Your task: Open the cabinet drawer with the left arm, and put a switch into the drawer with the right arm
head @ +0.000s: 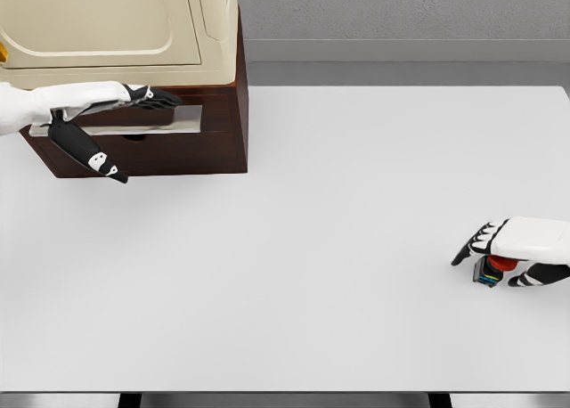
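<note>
While right robot hand (509,252) is over half-hidden switch (492,269), left robot hand (107,127) (fingers spread) at drawer (134,123).

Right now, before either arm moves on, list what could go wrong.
1. The left hand lies along the drawer handle with fingers extended, not visibly wrapped around it; a pull might slip off.
2. The right hand covers the small switch near the table's right edge. Whether the grip is closed cannot be seen, so lifting may drop it or nudge it off.
3. The drawer looks shut; carrying the switch over early would leave nowhere to place it.
</note>
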Motion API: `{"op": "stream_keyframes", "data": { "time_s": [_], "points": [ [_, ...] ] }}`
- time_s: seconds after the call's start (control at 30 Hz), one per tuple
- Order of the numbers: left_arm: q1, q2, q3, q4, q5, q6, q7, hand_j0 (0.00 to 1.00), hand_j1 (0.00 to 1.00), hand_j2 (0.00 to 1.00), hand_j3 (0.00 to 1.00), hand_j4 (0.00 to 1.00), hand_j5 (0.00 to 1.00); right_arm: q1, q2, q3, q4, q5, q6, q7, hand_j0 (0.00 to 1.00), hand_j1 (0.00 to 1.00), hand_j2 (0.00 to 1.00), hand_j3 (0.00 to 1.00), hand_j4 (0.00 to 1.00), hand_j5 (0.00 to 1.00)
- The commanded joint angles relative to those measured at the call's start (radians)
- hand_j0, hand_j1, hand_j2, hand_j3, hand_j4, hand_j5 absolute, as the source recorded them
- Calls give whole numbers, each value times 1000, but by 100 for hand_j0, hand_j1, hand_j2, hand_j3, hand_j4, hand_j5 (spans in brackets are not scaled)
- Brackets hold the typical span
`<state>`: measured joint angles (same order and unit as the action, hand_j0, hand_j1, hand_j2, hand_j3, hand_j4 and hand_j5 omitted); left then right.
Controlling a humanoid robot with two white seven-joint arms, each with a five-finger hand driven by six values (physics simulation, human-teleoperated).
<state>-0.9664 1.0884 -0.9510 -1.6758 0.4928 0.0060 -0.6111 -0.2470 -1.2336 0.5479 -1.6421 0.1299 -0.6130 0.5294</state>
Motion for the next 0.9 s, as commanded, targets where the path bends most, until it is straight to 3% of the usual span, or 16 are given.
{"op": "stream_keyframes", "data": {
  "time_s": [0.0, 0.47, 0.87],
  "points": [
    [0, 1, 0, 2, 4, 0, 0, 100, 100, 100, 100, 100, 100, 0, -7, 0, 1, -6, 2, 1, 82, 82, 82, 82, 82, 82],
    [12, -2, 1, 22, 6, -1, 0, 100, 100, 100, 100, 100, 100, -5, -7, -6, -1, -6, 2, -3, 80, 80, 80, 80, 80, 80],
    [43, -1, 15, 39, 0, -1, 0, 100, 100, 100, 100, 100, 100, -3, -9, -5, -1, -6, 2, 0, 67, 67, 67, 67, 67, 67]
  ]
}}
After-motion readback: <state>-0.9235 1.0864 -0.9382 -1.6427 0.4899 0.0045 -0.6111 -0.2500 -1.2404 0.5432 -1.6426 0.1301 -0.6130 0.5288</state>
